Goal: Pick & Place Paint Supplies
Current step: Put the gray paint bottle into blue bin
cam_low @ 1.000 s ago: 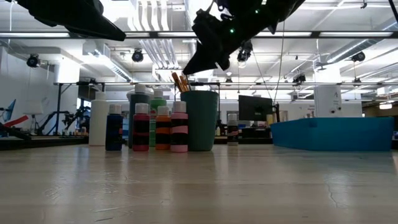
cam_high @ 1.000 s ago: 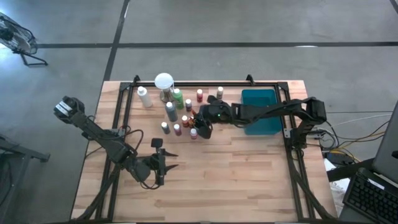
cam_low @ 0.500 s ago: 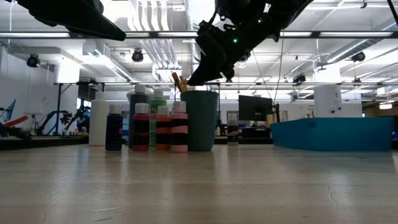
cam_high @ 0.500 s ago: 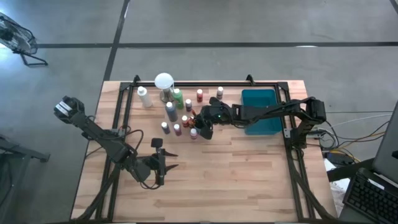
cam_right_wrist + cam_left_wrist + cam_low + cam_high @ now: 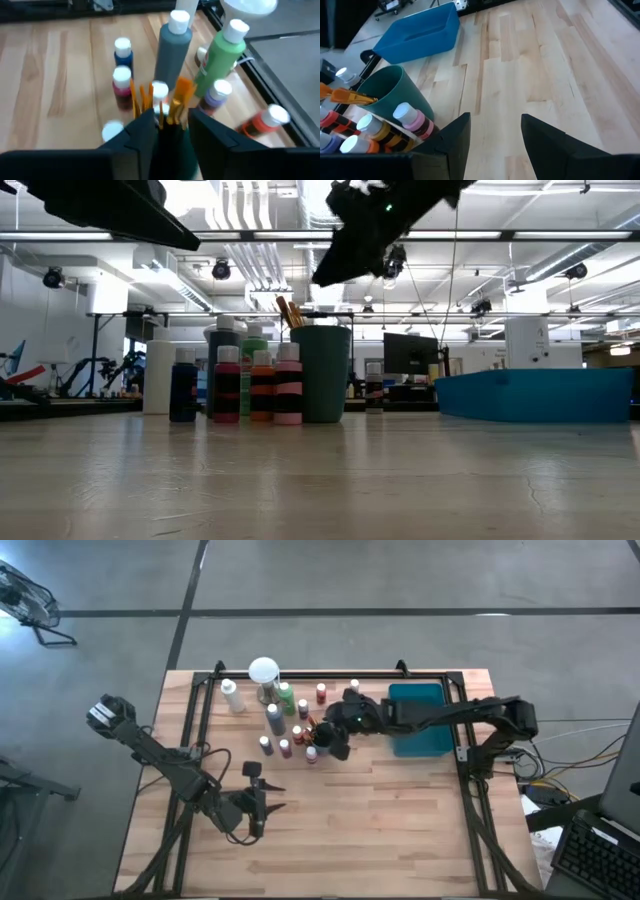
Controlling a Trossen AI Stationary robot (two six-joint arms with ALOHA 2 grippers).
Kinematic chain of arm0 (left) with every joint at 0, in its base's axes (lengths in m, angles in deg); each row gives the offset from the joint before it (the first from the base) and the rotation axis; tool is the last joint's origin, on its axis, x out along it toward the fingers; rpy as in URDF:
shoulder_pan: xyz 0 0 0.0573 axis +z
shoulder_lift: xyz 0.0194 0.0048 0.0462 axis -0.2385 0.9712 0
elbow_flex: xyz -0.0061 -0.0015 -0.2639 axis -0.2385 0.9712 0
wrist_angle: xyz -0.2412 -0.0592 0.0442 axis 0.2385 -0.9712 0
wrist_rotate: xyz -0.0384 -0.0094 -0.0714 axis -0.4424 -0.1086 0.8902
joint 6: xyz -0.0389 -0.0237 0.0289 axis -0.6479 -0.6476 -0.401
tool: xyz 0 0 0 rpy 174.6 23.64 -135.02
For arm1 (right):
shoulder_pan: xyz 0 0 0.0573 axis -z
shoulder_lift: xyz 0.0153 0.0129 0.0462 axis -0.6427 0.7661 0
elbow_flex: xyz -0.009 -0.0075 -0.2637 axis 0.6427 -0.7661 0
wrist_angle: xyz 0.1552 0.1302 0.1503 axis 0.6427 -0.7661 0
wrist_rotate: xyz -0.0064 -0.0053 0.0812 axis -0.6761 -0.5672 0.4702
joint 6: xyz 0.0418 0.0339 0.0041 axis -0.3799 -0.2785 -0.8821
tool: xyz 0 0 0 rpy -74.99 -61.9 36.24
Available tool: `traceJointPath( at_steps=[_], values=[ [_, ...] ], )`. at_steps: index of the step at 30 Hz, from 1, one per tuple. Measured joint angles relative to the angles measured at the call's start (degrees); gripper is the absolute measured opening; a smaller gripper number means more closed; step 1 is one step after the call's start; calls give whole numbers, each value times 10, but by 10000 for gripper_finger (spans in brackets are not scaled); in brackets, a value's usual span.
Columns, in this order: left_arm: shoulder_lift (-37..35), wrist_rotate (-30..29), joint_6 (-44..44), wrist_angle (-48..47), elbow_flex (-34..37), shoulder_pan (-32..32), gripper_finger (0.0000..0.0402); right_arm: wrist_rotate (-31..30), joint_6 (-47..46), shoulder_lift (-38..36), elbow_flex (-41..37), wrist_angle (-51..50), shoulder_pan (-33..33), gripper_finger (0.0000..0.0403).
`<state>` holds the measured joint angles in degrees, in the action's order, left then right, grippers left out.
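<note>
So, right pincer (image 5: 334, 743) just went from clenched to released, lifted a bit above cup (image 5: 322, 375), parted over brushes (image 5: 176, 97), nothing held. Bottles (image 5: 285, 725) clustered on desk (image 5: 380, 830), tray (image 5: 415, 715) looks empty. Guessing brush grab next. Left pincer (image 5: 268, 797) released, idle

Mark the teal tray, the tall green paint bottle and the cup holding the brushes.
teal tray (image 5: 428, 736): high view, on its bare floor beside the right arm.
tall green paint bottle (image 5: 222, 56): right wrist view, on its green body.
cup holding the brushes (image 5: 321, 373): low view, on its dark teal wall.
</note>
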<state>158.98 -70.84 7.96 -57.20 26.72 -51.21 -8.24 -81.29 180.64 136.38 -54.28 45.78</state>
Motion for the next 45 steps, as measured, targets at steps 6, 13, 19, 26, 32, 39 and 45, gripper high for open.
traceJointPath(
  at_steps=[6, 13, 19, 26, 32, 39, 45],
  values=[
    [-24, -55, -16, -49, 0, 2, 181, -5, 26, -63, 9, -68, -6, 166],
    [-91, -161, -173, -193, 0, 3, 181, -40, 58, -126, -10, -88, 14, 182],
    [-135, -296, -289, -277, 0, 3, 181, -54, 71, -155, -20, -172, 65, 195],
    [-166, -395, -299, -341, 0, 16, 181, -51, 62, -180, -75, -186, 134, 212],
    [-189, -393, -302, -343, 11, 61, 181, 59, 51, -155, -89, -175, 226, 231],
    [-193, -395, -305, -338, 33, 105, 181, 143, 91, -95, -50, -177, 295, 265],
    [-203, -399, -261, -338, 35, 130, 181, 145, 120, -61, -26, -153, 302, 282]
  ],
)
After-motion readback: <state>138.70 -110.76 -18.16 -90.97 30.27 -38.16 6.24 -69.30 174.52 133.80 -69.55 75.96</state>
